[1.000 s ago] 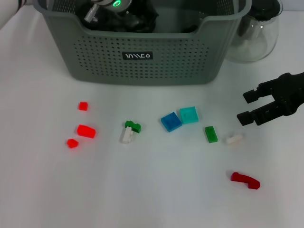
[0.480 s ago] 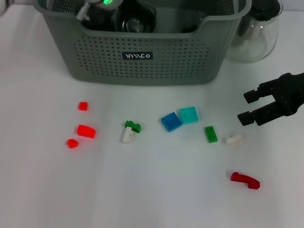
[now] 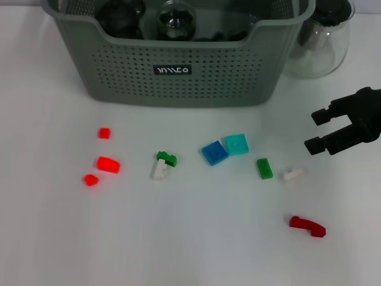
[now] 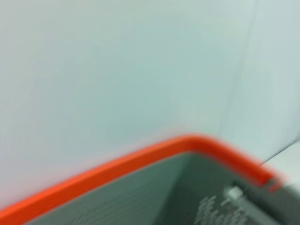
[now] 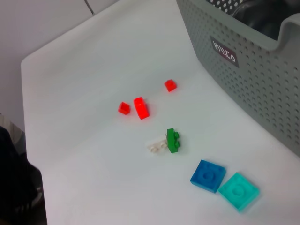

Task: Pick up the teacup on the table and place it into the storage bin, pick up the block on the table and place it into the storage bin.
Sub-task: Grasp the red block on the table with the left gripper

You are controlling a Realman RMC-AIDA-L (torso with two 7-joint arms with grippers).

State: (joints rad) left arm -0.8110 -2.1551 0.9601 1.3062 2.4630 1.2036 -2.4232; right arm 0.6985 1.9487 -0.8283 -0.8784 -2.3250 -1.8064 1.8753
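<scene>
Right claw [image 3: 326, 128], wide open at frame's right edge w/ nothing held, should drop squarely over white block [image 3: 293, 174] before closing; left claw unseen.

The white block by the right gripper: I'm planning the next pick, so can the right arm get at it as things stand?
Probably yes. The right gripper hangs open near the white block, which lies apart from the green block, with nothing between them.

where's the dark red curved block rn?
Head view: the dark red curved block lies on the white table, robot's right, nearest the camera, just in front of the small white block.
</scene>
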